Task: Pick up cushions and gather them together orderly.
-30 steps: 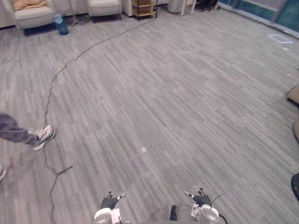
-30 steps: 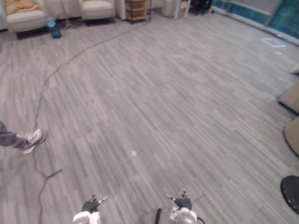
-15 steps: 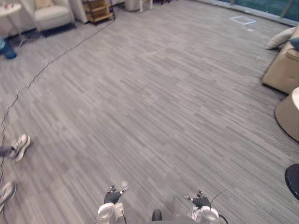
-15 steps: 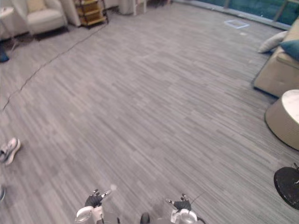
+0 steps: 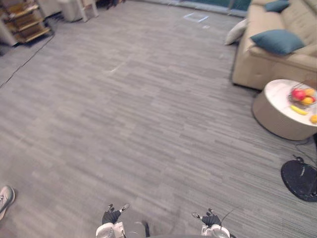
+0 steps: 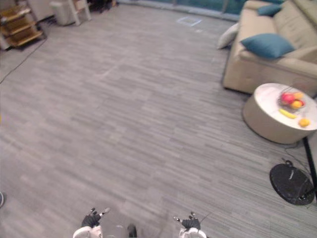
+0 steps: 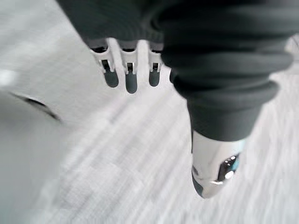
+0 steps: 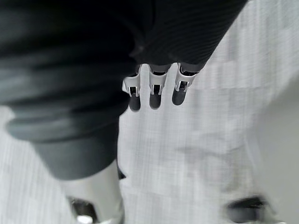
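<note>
Left hand [image 5: 111, 216] was seen at the near edge of the head views. Its fingers [image 7: 125, 70] were straight and released, nothing was held, and floor [image 5: 148, 114] was seen past them. Right hand [image 5: 211, 218] was seen beside it, a little apart, in the same state: fingers [image 8: 155, 91] were straight and nothing was grasped.

All cushions were seen well apart from both hands, far right:
- Teal cushion [image 5: 276, 41] was laid on the seat of the sofa [image 5: 257, 67], near its end.
- Second teal cushion [image 5: 276, 5] was seen further back on the same sofa.
- Pale cushion [image 5: 236, 31] was seen low at the sofa's front side; whether it touched the sofa could not be told.

A round table [image 5: 277, 116] was placed just beside the sofa. A fruit bowl [image 5: 302, 95] was set on it, with a banana [image 5: 298, 110] and an orange [image 5: 313, 119] lying loose beside the bowl. A black disc [image 5: 299, 181] was seen on the floor near the table.

A white taped square [image 5: 195, 17] was marked on the floor far ahead. A wooden shelf [image 5: 22, 22] was seen far left. A person's shoe [image 5: 5, 198] was seen at the left edge.
</note>
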Controlling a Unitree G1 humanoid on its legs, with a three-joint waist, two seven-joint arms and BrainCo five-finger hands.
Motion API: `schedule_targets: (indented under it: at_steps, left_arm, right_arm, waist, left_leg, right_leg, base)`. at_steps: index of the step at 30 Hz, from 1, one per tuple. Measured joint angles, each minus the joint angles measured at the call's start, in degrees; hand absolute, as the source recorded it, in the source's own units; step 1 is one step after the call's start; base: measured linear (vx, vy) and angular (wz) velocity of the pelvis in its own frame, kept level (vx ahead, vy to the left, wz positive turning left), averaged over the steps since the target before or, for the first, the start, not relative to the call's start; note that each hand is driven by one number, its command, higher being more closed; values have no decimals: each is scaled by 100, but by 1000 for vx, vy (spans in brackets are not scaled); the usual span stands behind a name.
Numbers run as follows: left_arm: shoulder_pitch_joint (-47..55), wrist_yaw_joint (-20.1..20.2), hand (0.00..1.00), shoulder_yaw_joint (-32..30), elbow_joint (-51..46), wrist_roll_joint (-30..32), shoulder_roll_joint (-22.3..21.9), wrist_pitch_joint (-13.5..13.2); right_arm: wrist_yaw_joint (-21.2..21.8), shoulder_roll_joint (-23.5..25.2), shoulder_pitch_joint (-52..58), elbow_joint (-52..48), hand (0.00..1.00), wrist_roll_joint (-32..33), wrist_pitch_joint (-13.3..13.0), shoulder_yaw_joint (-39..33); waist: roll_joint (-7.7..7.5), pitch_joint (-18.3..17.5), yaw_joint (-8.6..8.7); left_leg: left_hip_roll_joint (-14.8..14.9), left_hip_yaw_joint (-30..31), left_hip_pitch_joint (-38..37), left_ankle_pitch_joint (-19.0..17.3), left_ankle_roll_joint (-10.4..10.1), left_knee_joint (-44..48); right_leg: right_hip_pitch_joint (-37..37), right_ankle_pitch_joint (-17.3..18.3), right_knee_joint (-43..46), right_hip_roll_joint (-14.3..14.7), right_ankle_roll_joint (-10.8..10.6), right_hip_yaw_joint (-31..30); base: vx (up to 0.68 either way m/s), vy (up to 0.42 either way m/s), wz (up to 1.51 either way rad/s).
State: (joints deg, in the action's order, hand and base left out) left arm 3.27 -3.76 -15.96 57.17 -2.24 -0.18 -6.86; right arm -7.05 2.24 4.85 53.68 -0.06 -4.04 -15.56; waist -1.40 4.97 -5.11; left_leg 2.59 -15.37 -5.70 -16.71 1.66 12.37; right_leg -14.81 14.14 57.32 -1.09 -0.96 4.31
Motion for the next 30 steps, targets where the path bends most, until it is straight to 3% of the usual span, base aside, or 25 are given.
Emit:
schedule_targets:
  at_steps: [2,3,4,5,6,7,8,10,11,12,13,15,17,19,20,21,22,23,24,25,26,27,28,29,30]
  left_arm:
    - [-71,7,0,46,155,19,-16,1]
    - [-152,19,0,188,282,109,-5,6]
    - [-207,25,0,266,351,116,-6,12]
    - [-231,26,0,435,408,200,17,10]
    - [-179,39,0,564,492,275,74,17]
    - [-199,46,0,592,499,332,78,23]
    - [-245,55,0,500,528,361,-3,27]
    - [-249,37,0,251,495,390,-56,24]
    - [-202,35,0,81,365,389,-106,30]
    - [-144,37,0,-26,263,387,-142,30]
    - [-67,35,0,-89,97,378,-152,35]
    - [16,22,0,-47,-165,309,-60,10]
    - [59,19,0,-34,-321,244,-58,-24]
    - [78,9,0,-11,-337,202,-61,-31]
    - [89,2,0,27,-300,180,-62,-40]
    - [104,-4,0,69,-260,76,-91,-52]
    - [104,-22,0,136,-258,22,-112,-92]
    - [100,-20,0,157,-266,-46,-125,-157]
    - [107,-35,0,189,-231,-45,-98,-165]
    - [113,-40,0,202,-218,-12,-59,-151]
    - [126,-48,0,201,-209,-16,-4,-153]
    - [99,-52,0,184,-208,-16,37,-150]
    - [76,-63,0,233,-168,-15,119,-137]
    - [60,-63,0,259,-143,-13,163,-122]
    - [38,-67,0,302,-102,-9,222,-79]
  right_arm:
    - [22,-72,-38,-32,0,2,-43,-14]
    - [23,-143,-58,38,0,4,-52,-38]
    - [24,-184,-84,127,0,4,-59,-68]
    - [29,-205,-160,239,0,49,-58,-231]
    - [17,-286,-168,349,0,32,-38,-243]
    - [18,-336,-142,389,0,20,-14,-257]
    - [25,-393,-183,390,0,1,35,-381]
    - [23,-353,-200,329,0,5,45,-434]
    - [24,-353,-243,306,0,7,54,-366]
    - [19,-329,-295,349,0,6,71,-319]
    - [20,-334,-303,346,0,7,101,-226]
    - [13,-200,-275,344,0,13,121,-185]
    - [17,-122,-300,345,0,16,119,-177]
    - [6,-85,-480,353,0,16,117,-233]
    - [6,-104,-510,357,0,16,116,-232]
    - [5,-146,-522,371,0,13,114,-232]
    - [-11,-233,-505,445,0,6,116,-225]
    - [-16,-240,-499,623,0,5,134,-217]
    - [-23,-208,-486,782,0,3,143,-226]
    - [-20,-157,-470,832,0,0,148,-219]
    - [-21,-97,-369,824,0,-4,135,-221]
    - [-23,-49,-351,793,0,-1,133,-225]
    - [-17,-51,-376,788,0,-6,118,-223]
    - [-17,-46,-377,777,0,-7,112,-223]
    - [-19,-52,-369,730,0,-11,86,-221]
  waist:
    - [40,22,223]
    - [24,36,320]
    - [12,42,355]
    - [-58,56,457]
    - [-130,60,542]
    - [-67,32,575]
    - [111,21,532]
    - [257,81,511]
    - [376,147,474]
    - [464,197,430]
    - [453,239,366]
    - [279,304,223]
    - [170,284,146]
    - [192,290,96]
    - [228,297,62]
    - [363,311,-1]
    - [441,280,-55]
    - [458,259,-149]
    - [372,179,-144]
    - [282,92,-120]
    - [128,28,-91]
    - [28,83,-92]
    - [-75,143,-47]
    - [-108,171,10]
    - [-126,230,86]
  left_leg:
    - [105,37,-430,-253,24,-90]
    - [118,88,-706,-348,53,-322]
    - [111,146,-854,-377,27,-455]
    - [20,269,-1124,-340,-27,-689]
    - [-81,583,-1316,-340,-22,-687]
    - [-34,813,-1366,-341,-22,-541]
    - [204,1044,-1299,-265,-106,-17]
    - [269,1386,-681,246,-561,1563]
    - [402,1486,25,1072,-975,3123]
    - [591,1388,452,1084,-989,4078]
    - [770,1178,895,853,-806,4869]
    - [785,875,1337,477,-655,4950]
    - [743,571,1935,100,-463,4251]
    - [406,522,2454,91,-458,2440]
    - [294,566,2557,354,-548,1610]
    - [244,717,2717,775,-700,633]
    - [285,804,2895,1030,-807,337]
    - [302,760,2975,1512,-778,344]
    - [195,652,2918,1974,-460,429]
    - [73,559,2871,1982,-357,421]
    - [-73,461,2767,1962,-118,350]
    - [-189,400,2593,1835,73,379]
    - [-326,404,2256,1602,141,365]
    - [-378,439,2071,1473,173,347]
    - [-458,500,1729,1214,177,367]
  right_leg:
    - [-380,325,-783,95,74,427]
    - [-664,190,-1736,164,31,583]
    - [-805,-30,-2307,178,-4,625]
    - [-1013,-530,-3220,163,-86,622]
    - [-1163,-1146,-3366,100,65,534]
    - [-1107,-1422,-3274,170,501,481]
    - [-973,-1096,-3073,266,646,600]
    - [-709,-660,-2958,390,759,634]
    - [-357,-522,-3182,531,805,551]
    - [28,-479,-3411,697,866,480]
    - [621,-445,-3786,808,919,367]
    - [1520,-429,-4286,777,944,123]
    - [2182,-399,-4839,679,942,-66]
    - [2614,-231,-5197,434,728,-340]
    - [2731,-155,-5283,352,697,-466]
    - [2932,-79,-5426,296,691,-627]
    - [3055,30,-5520,284,640,-701]
    - [3252,223,-5593,192,565,-840]
    - [3353,288,-5508,43,568,-961]
    - [3270,283,-5262,-109,569,-986]
    - [2983,272,-4630,-259,518,-1070]
    - [2717,171,-3836,-310,251,-1106]
    - [2166,-332,-2396,-337,-448,-1164]
    - [1900,-816,-1687,-331,-809,-1188]
    - [1448,-898,-560,-373,-868,-1117]
  base:
    - [572,46,10]
    - [563,5,39]
    - [473,-18,50]
    - [697,-76,59]
    - [737,-106,62]
    - [914,-165,34]
    - [789,-174,12]
    - [765,-161,-2]
    - [741,-104,-22]
    - [876,-78,-40]
    - [711,-28,-37]
    - [653,-12,-37]
    - [595,23,-46]
    - [547,109,-58]
    - [567,185,-69]
    - [578,264,-64]
    - [714,379,-68]
    - [607,354,-51]
    - [645,356,-36]
    - [527,267,-21]
    - [652,320,-17]
    - [728,382,-15]
    - [709,374,2]
    - [675,344,25]
    - [535,234,16]
